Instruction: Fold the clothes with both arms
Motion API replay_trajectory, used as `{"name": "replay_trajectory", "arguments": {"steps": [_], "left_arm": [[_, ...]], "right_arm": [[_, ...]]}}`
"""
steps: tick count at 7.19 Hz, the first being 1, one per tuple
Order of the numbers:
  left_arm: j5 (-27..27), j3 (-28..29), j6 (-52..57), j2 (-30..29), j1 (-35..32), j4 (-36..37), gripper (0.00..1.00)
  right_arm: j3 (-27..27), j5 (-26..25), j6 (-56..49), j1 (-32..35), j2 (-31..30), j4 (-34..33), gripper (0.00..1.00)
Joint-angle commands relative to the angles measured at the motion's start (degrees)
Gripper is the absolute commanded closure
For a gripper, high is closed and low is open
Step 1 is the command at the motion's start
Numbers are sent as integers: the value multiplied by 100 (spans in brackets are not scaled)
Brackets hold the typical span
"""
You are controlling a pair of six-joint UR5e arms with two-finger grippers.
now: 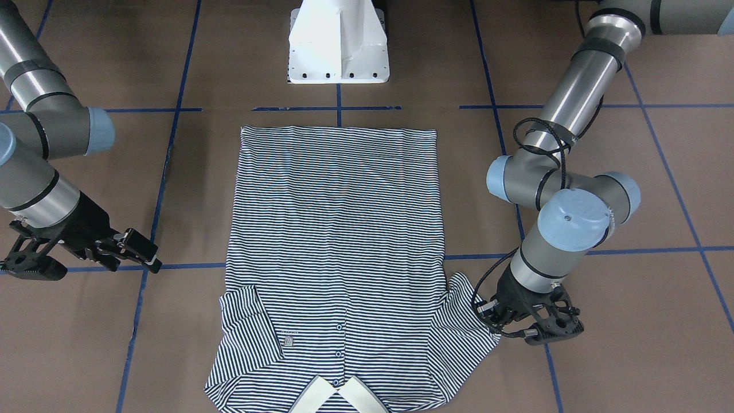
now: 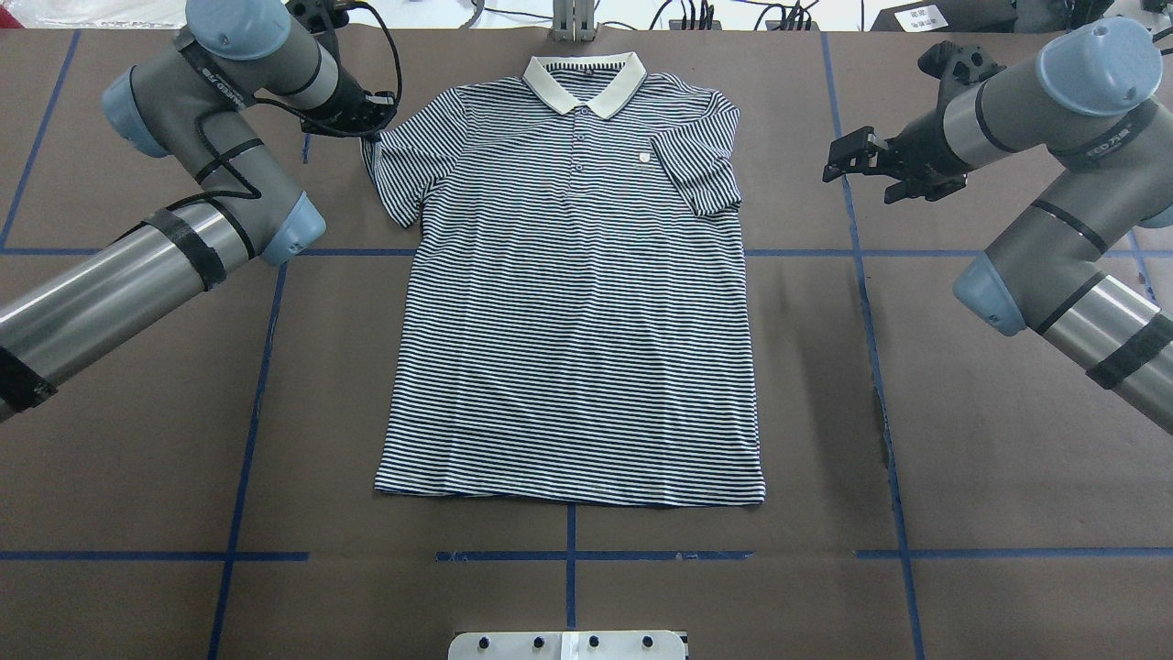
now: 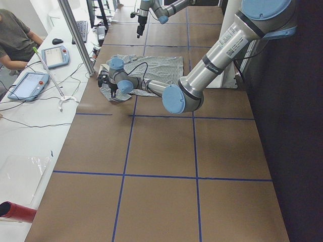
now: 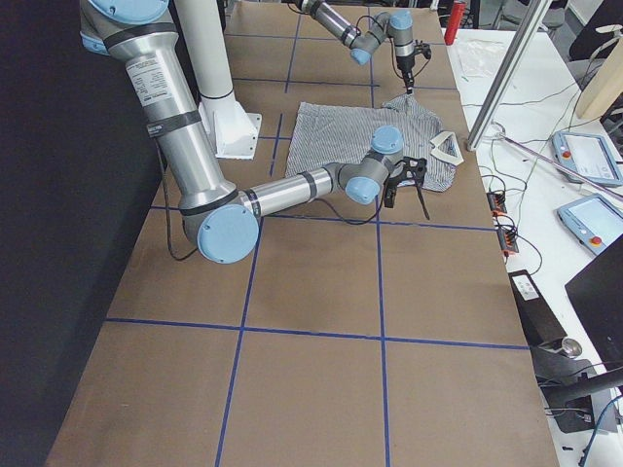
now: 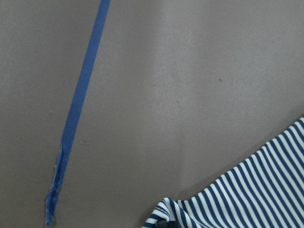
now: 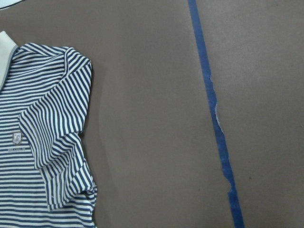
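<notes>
The navy-and-white striped polo shirt (image 2: 568,302) lies flat and face up on the brown table, its cream collar (image 2: 586,78) at the far edge. It also shows in the front view (image 1: 338,229). My left gripper (image 2: 368,117) is down at the tip of the shirt's right sleeve (image 1: 481,332). In the left wrist view the sleeve hem (image 5: 166,216) is bunched up against a dark fingertip, so it looks shut on the sleeve. My right gripper (image 2: 848,163) hovers open and empty above the table, apart from the other sleeve (image 6: 52,133).
The white pedestal base (image 1: 338,51) stands at the near edge behind the shirt's hem. Blue tape lines (image 2: 866,302) cross the table. A metal post (image 3: 75,35), tablets, cables and a seated person (image 3: 15,35) are at the far side.
</notes>
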Motion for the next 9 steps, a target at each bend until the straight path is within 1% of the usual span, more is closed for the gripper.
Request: {"name": "replay_trajectory", "arguments": {"steps": [1, 3, 4, 5, 6, 7, 8, 9], "left_arm": [[-27, -321, -25, -134, 18, 44, 100], [35, -235, -192, -406, 272, 88, 100], [374, 53, -288, -703, 447, 97, 100], [552, 369, -359, -863, 527, 97, 100], [562, 485, -368, -969, 546, 97, 100], [693, 782, -403, -1188, 563, 79, 100], [999, 846, -421, -1251, 624, 62, 100], [1010, 864, -551, -1312, 651, 62, 100]], "right_arm": [[204, 127, 58, 13, -69, -2, 0], [126, 100, -11, 40, -78, -11, 0], [125, 109, -3, 40, -104, -11, 0], [125, 109, -12, 40, -165, -11, 0], [125, 118, -21, 40, -201, -2, 0], [125, 118, -21, 40, -201, -2, 0], [125, 118, -21, 40, -210, -2, 0], [125, 118, -21, 40, -219, -2, 0]]}}
